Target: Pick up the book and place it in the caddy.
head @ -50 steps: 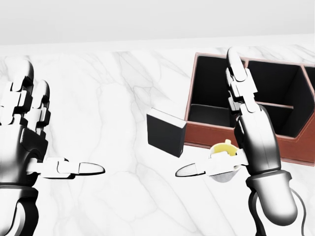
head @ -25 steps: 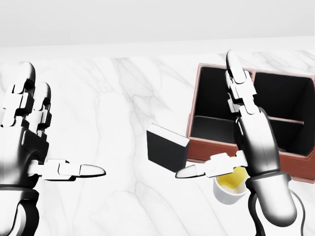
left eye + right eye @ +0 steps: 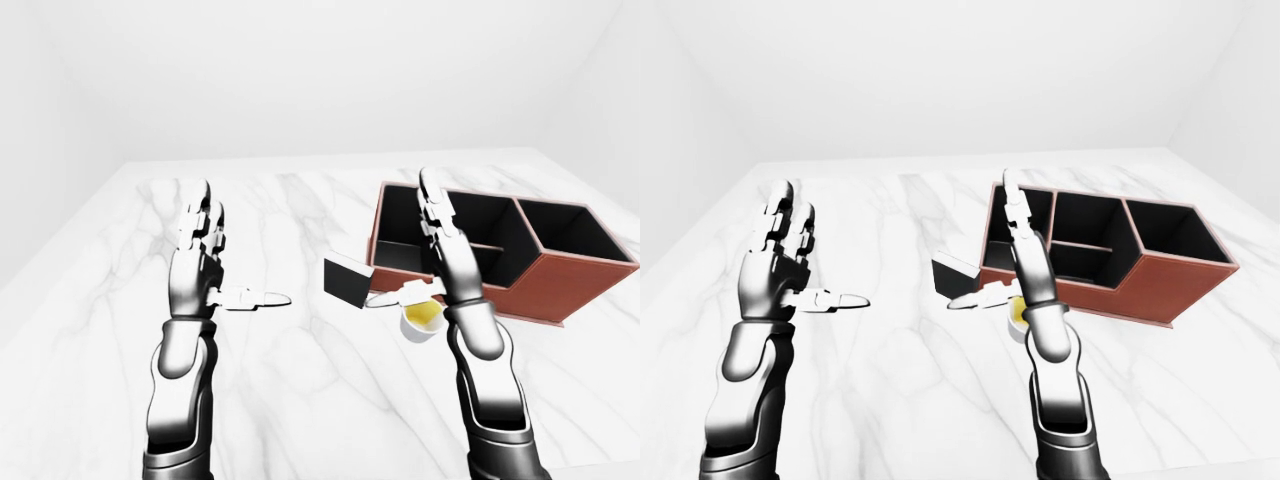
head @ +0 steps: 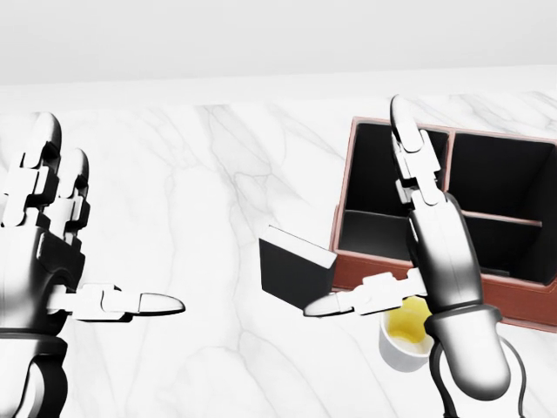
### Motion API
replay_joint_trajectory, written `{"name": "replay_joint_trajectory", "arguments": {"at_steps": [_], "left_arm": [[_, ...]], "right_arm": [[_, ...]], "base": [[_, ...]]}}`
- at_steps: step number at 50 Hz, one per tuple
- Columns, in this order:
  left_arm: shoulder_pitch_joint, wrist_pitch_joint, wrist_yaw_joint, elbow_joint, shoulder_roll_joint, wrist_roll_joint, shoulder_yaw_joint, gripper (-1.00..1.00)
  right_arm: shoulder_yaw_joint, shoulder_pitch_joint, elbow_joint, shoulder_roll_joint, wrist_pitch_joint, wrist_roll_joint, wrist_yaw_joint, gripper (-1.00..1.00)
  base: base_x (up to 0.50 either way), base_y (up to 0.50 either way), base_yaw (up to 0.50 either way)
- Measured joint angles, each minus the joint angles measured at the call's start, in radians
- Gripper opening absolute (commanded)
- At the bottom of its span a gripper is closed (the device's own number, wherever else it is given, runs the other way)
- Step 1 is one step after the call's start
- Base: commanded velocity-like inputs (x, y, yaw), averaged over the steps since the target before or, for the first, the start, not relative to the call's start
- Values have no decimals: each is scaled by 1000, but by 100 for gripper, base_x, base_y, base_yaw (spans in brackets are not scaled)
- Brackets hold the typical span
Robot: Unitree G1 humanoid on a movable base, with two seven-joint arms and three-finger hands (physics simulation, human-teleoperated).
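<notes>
Head view: both hands' fingers [image 4: 409, 165] spread, grasping nothing; book [image 4: 294, 264] just left of right thumb, cup [image 4: 402, 337] beneath. We risk knocking cup when reaching.

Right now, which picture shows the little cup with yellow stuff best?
The left-eye view: the white cup shows its yellow inside beside the right robot hand. In the head view the arm covers part of it; in the right-eye view only a sliver shows.

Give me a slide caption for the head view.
Both open hands, left and right, hover over the marble table; book stands beside the caddy.
</notes>
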Motion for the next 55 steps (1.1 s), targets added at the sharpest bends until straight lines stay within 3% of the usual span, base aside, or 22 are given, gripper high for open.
{"name": "replay_joint_trajectory", "arguments": {"at_steps": [13,29,55], "left_arm": [[5,0,-4,-9,4,-14,14,100],[2,0,-15,17,18,-47,44,100],[-8,0,-39,122,50,-104,95,100]], "right_arm": [[65,-81,67,26,0,-132,-18,100],[113,-265,285,77,0,-276,-38,100],[108,-607,884,102,0,-383,-191,100]], "base": [[0,0,0],[0,0,0],[0,0,0]]}}
